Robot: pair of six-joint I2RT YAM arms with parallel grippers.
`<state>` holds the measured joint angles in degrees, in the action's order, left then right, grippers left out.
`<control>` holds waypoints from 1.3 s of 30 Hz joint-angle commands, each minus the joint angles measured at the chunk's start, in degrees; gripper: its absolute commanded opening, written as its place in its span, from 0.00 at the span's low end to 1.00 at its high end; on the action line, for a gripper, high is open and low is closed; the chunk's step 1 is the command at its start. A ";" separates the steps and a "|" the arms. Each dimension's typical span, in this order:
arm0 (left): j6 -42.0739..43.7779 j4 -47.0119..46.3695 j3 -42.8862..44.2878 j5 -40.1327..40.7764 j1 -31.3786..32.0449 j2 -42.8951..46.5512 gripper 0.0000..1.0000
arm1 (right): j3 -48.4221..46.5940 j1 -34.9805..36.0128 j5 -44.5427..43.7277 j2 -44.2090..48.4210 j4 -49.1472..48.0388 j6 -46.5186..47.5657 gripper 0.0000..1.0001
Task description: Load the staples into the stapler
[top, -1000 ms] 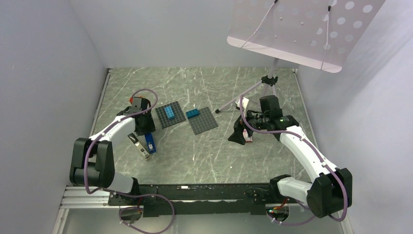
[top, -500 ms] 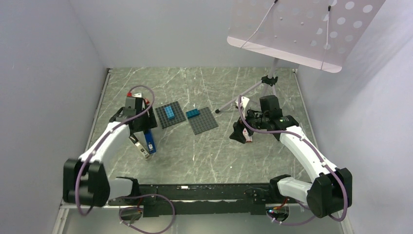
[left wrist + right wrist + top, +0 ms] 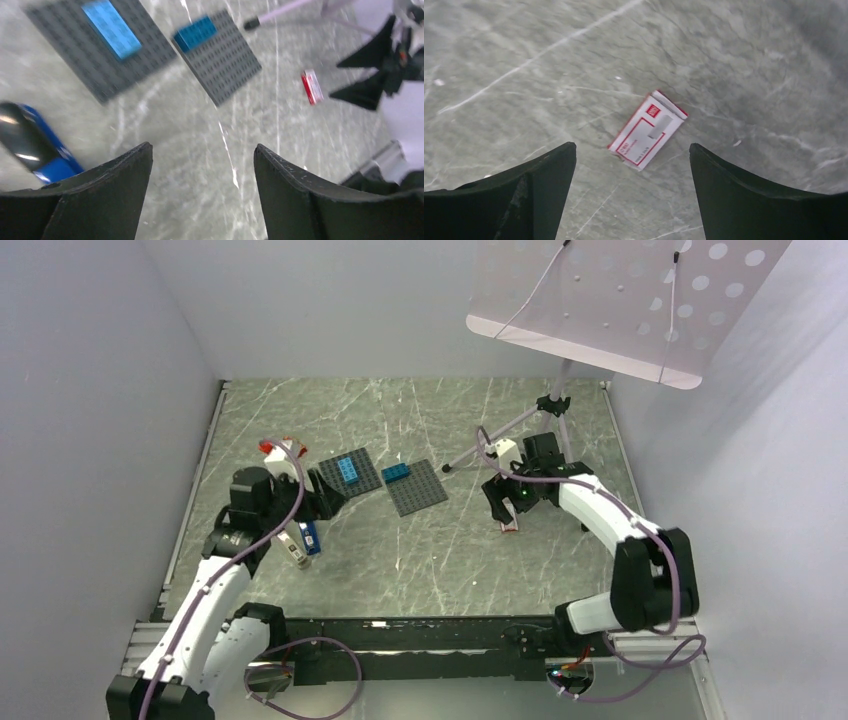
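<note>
Awaiting pickup: staples box flat on table. Right gripper spread wide above it, empty. Left gripper spread, empty, near stapler. Loading not begun.

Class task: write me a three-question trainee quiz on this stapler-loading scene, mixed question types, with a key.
1. True or false: the small white cardboard staple box with red print lies on the green marbled table, gripped by nothing.
2. How many grey studded baseplates lie there? A one, B two, C four.
3. Which arm is nearer the blue-and-black stapler?
Key: 1 true; 2 B; 3 the left arm.
</note>
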<state>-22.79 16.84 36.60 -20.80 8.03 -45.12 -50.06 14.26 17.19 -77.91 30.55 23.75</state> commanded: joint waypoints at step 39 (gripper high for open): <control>-9.77 -23.77 -14.85 -6.31 14.99 1.84 0.75 | -13.54 4.05 22.28 -15.28 16.84 4.01 0.82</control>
<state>-30.28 -1.32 22.72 -25.89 20.93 -42.02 -59.24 19.40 35.22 -96.23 43.86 20.62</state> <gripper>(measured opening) 0.757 0.796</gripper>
